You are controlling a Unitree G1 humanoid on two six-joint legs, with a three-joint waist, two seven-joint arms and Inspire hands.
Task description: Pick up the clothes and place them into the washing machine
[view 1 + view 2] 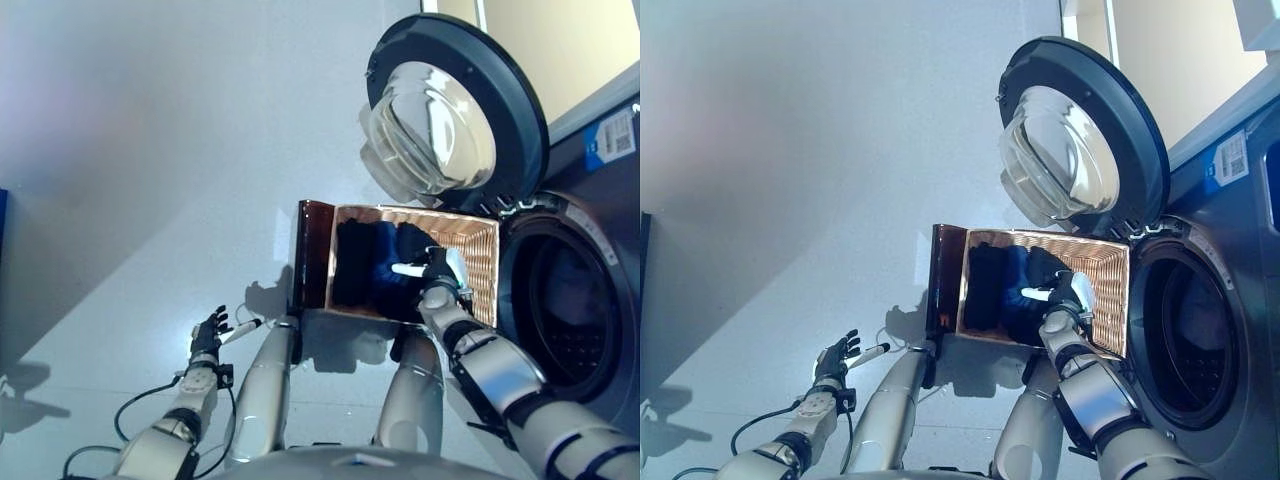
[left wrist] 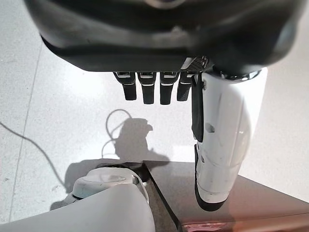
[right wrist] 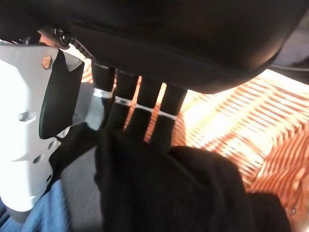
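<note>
A shallow wicker basket (image 1: 472,248) rests on a dark brown box (image 1: 312,250) beside the washing machine's open drum (image 1: 572,312). It holds black clothes (image 1: 352,262) and a blue garment (image 1: 385,278). My right hand (image 1: 440,272) is inside the basket on the clothes. In the right wrist view its fingers (image 3: 140,111) run straight down onto a black cloth (image 3: 169,193), with the tips hidden by its folds, the thumb (image 3: 29,135) beside a blue cloth (image 3: 43,220). My left hand (image 1: 207,338) hangs low over the floor, open and empty.
The round machine door (image 1: 450,120) stands swung open above the basket. The pale grey floor (image 1: 150,200) spreads to the left. The brown box's corner shows in the left wrist view (image 2: 241,198).
</note>
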